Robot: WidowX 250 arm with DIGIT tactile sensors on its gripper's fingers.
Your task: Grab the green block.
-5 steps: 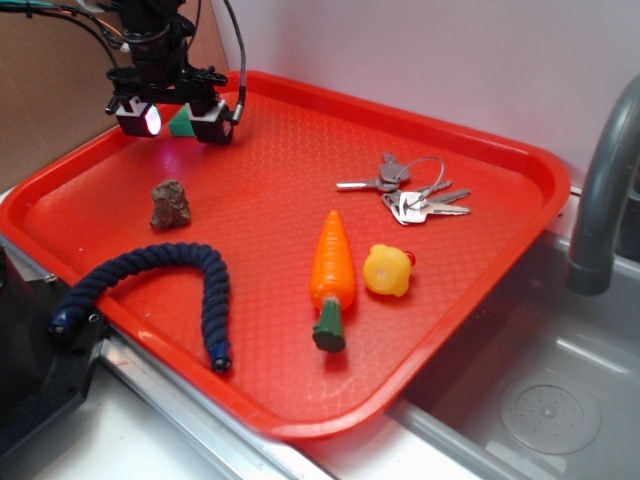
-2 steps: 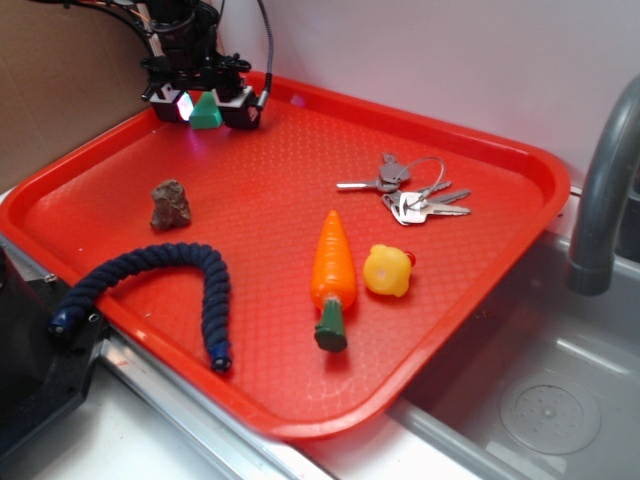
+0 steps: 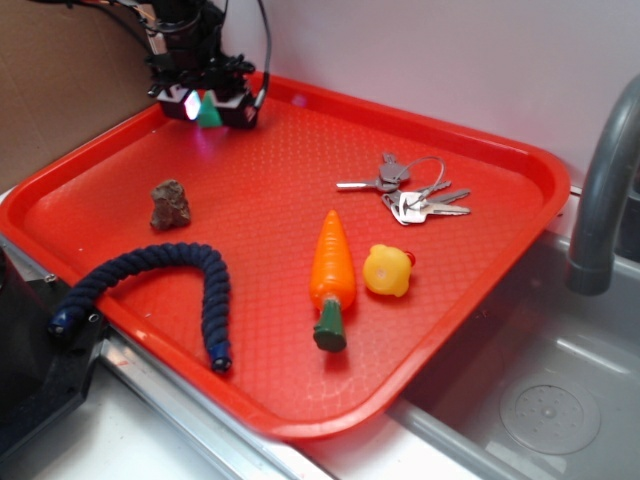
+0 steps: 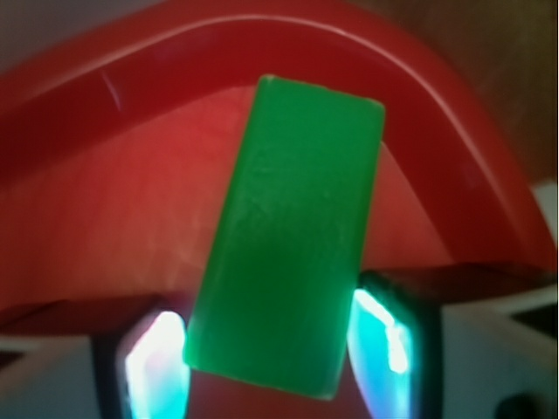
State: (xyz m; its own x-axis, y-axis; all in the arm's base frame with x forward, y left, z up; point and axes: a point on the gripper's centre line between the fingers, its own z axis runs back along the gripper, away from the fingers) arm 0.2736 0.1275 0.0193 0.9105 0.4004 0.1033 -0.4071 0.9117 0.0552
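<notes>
At the upper left of the exterior frame, the gripper (image 3: 207,108) pinches the green block (image 3: 208,111) between its jaws above the far corner of the red tray (image 3: 480,250). In the wrist view the block (image 4: 288,236) runs lengthwise up the frame, tilted slightly right, a lit pad on either flank. The tray's raised rim curves close behind, while rock (image 3: 170,204), rope (image 3: 170,275), carrot (image 3: 332,272), duck (image 3: 387,270) and keys (image 3: 410,195) lie well apart.

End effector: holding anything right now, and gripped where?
The end effector holds the green block, fingers clamped on its long sides near one end.
</notes>
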